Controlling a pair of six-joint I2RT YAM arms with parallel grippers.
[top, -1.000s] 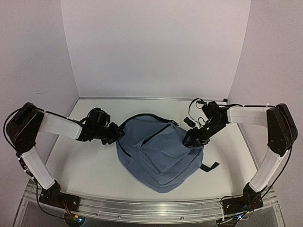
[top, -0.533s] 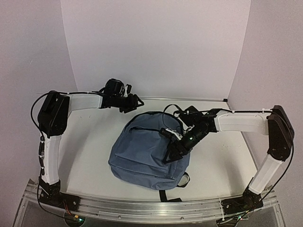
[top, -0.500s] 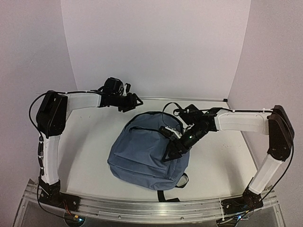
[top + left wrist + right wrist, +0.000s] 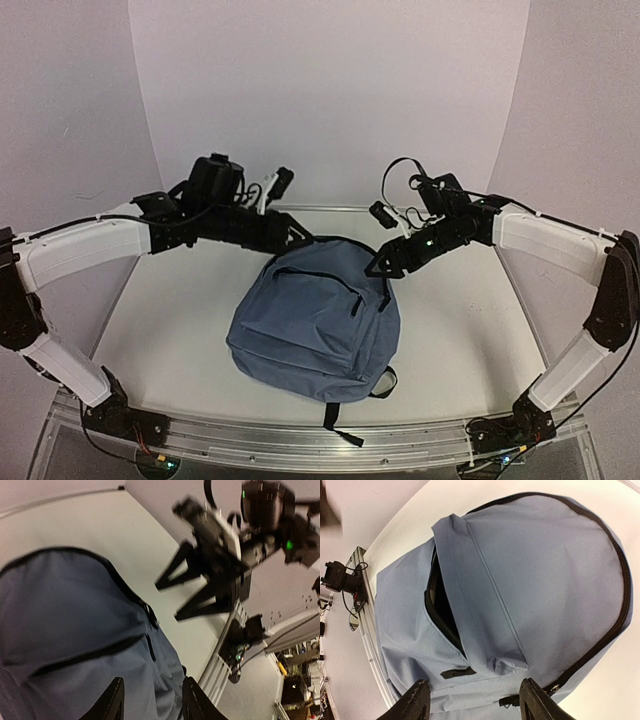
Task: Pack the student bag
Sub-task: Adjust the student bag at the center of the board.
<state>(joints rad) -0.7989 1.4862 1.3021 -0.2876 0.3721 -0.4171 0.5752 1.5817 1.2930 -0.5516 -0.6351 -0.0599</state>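
Note:
The student bag (image 4: 315, 320) lies flat in the middle of the table, front side up, blue-grey with black zipper lines. Its front pocket (image 4: 442, 605) gapes and shows dark lining. My left gripper (image 4: 295, 235) hovers at the bag's far left top edge. In the left wrist view this left gripper (image 4: 152, 692) stands open, with the bag's fabric (image 4: 65, 615) beyond the jaws and nothing between them. My right gripper (image 4: 380, 268) is at the bag's far right top corner. In its wrist view the right gripper (image 4: 477, 697) is open wide above the bag (image 4: 540, 565), holding nothing.
A black strap (image 4: 335, 425) trails from the bag's near end to the aluminium rail (image 4: 250, 440) at the front edge. White walls close in the table at the back and on both sides. The right gripper's fingers (image 4: 192, 575) show in the left wrist view.

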